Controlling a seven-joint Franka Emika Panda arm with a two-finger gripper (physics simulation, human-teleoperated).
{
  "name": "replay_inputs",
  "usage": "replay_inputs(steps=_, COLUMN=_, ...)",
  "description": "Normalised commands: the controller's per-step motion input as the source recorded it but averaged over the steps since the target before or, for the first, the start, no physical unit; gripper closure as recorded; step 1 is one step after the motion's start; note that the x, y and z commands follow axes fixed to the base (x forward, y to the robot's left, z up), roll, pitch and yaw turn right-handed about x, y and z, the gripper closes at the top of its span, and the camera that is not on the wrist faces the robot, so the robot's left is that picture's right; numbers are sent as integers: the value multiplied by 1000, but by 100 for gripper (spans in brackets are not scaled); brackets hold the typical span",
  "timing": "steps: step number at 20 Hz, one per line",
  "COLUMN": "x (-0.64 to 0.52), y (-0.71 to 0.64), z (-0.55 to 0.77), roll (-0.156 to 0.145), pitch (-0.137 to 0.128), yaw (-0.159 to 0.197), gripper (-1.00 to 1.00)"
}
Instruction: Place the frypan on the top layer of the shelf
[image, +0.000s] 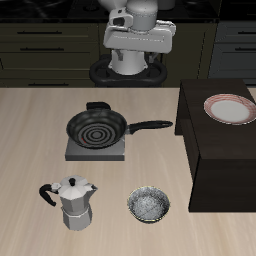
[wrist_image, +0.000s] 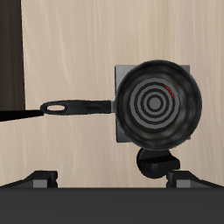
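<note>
Task not started, by look of it. Frypan (image: 96, 129) sits on burner plate (image: 97, 149) on counter (image: 30, 130), handle toward shelf (image: 220, 150). Your gripper (wrist_image: 109, 180) hovers high above pan, jaws open, empty. Shelf top carries plate (image: 229, 108) only. Left for you: descend, grip handle, lift, set on shelf top.

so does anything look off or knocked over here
Nothing stands out. The frypan sits flat on the burner plate, the moka pot stands upright, and the plate lies flat on the shelf.
</note>
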Motion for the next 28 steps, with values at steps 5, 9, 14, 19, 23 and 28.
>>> replay_inputs(steps=5, x=59, y=30, z=-8, roll=-15, pitch=-19, yaw=-71, gripper=-100)
replay_inputs(steps=9, x=58, y=112, z=-69, roll=34, pitch=33, yaw=-109, gripper=-100)
replay_inputs(steps=14, x=-21, y=176, z=-26, roll=26, pitch=-5, yaw=-88, gripper=-100)
replay_inputs(steps=19, x=-20, y=236, z=-19, roll=40, pitch=12, yaw=-112, gripper=-100)
replay_inputs(steps=23, x=29, y=103, z=21, roll=-7, pitch=-35, yaw=-77, gripper=-100)
replay_inputs(steps=28, x=105, y=29, z=47, roll=-8, pitch=15, yaw=-155, gripper=-100)
